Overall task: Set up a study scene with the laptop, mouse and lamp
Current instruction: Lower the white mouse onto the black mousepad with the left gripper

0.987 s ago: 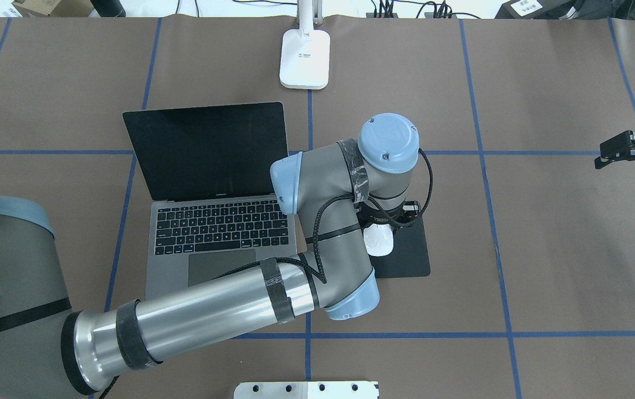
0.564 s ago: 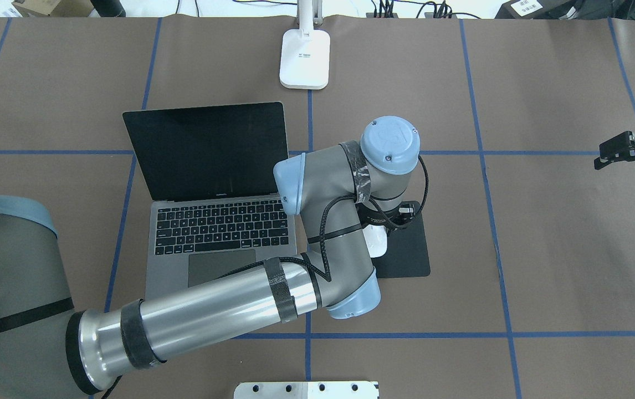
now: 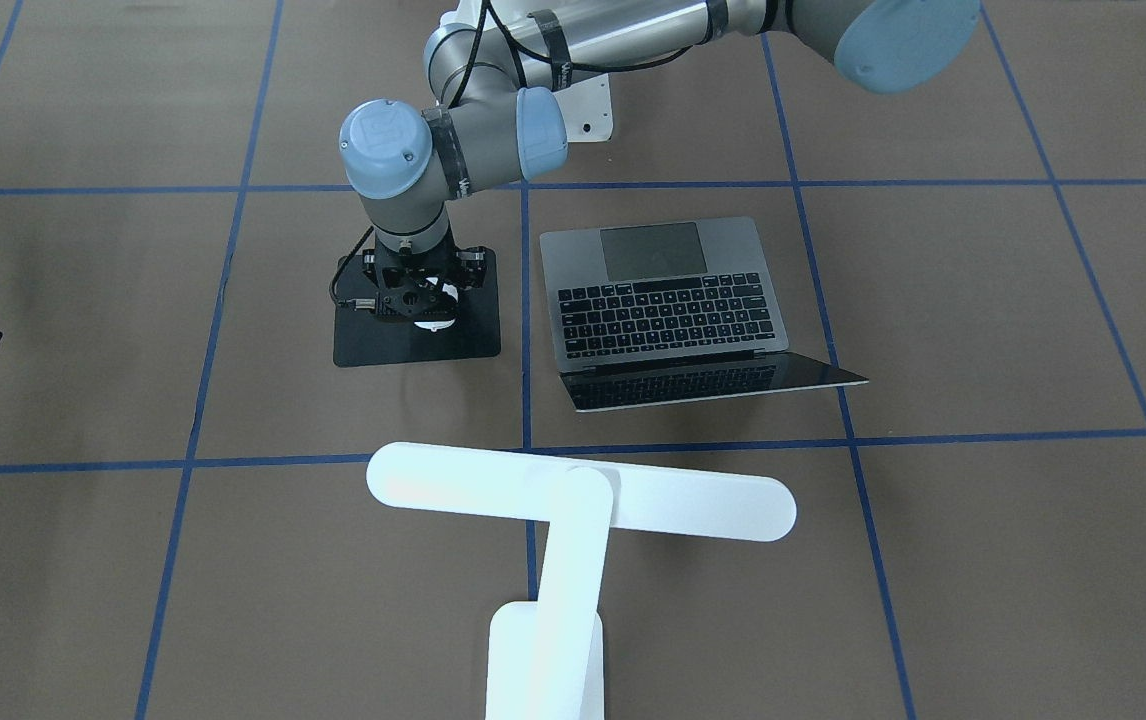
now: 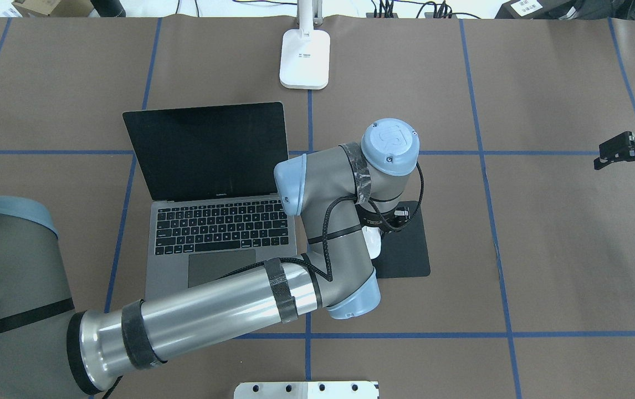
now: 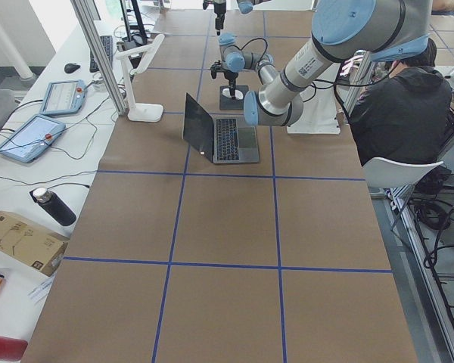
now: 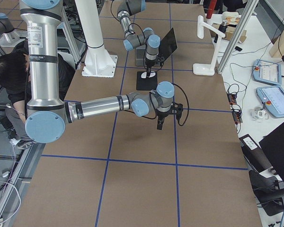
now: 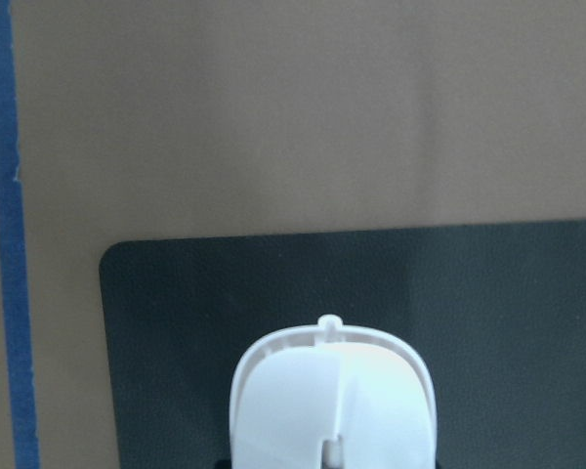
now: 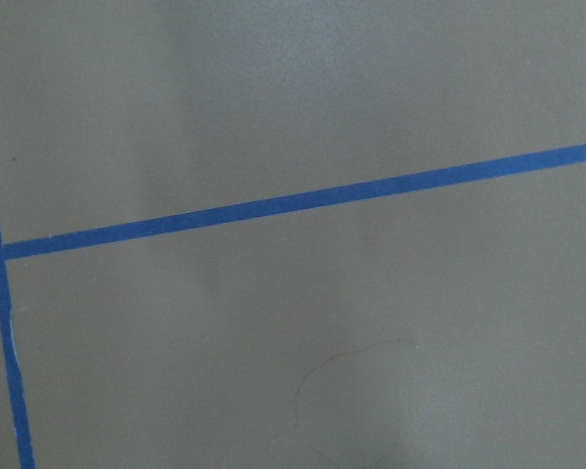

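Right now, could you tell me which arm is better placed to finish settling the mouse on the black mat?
The left. Its gripper is right over the mouse on the black mat, while the right gripper hangs far off over the open tabletop.

My slim grey metal laptop (image 4: pixel 212 205) lies open, dark screen up. The small white oval mouse (image 7: pixel 332 401) sits on a black mat. The white T-shaped lamp (image 3: pixel 573 520) stands upright.

The open laptop (image 4: pixel 215 194) walls off the mat (image 4: pixel 406 255) on one side and the lamp (image 3: pixel 573 510) stands beyond, while the tabletop (image 4: pixel 561 249) toward the right gripper (image 4: pixel 619 149) lies bare
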Available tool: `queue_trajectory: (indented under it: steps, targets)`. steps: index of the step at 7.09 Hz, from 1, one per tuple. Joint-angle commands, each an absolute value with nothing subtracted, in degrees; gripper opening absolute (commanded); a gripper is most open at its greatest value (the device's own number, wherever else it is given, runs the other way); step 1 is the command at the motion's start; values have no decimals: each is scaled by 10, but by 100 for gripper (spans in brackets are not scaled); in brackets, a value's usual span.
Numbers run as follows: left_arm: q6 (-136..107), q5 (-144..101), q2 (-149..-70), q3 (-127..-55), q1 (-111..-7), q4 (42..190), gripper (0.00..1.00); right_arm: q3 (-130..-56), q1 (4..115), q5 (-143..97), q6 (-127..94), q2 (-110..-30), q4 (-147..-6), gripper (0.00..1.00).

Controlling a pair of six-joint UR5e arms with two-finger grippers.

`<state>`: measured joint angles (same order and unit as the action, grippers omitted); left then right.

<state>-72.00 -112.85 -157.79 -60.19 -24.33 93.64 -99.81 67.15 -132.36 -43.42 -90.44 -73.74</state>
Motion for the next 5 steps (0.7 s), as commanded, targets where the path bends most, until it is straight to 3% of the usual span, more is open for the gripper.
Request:
queue_trajectory:
  steps: [1,4,5]
  targets:
    - [-720,-1129,-1579,-598,-242,935,78,-1001,672,-1324,-434,-904,-737,100]
    - [-720,-1128,-1579,-604,-243,928,85,-1002,674,-1324,-434,-905,-737,100]
    - [-720,-1129,-1579,-613,-244,921,92,-1002,677,-1325,-432,-908,-737,100]
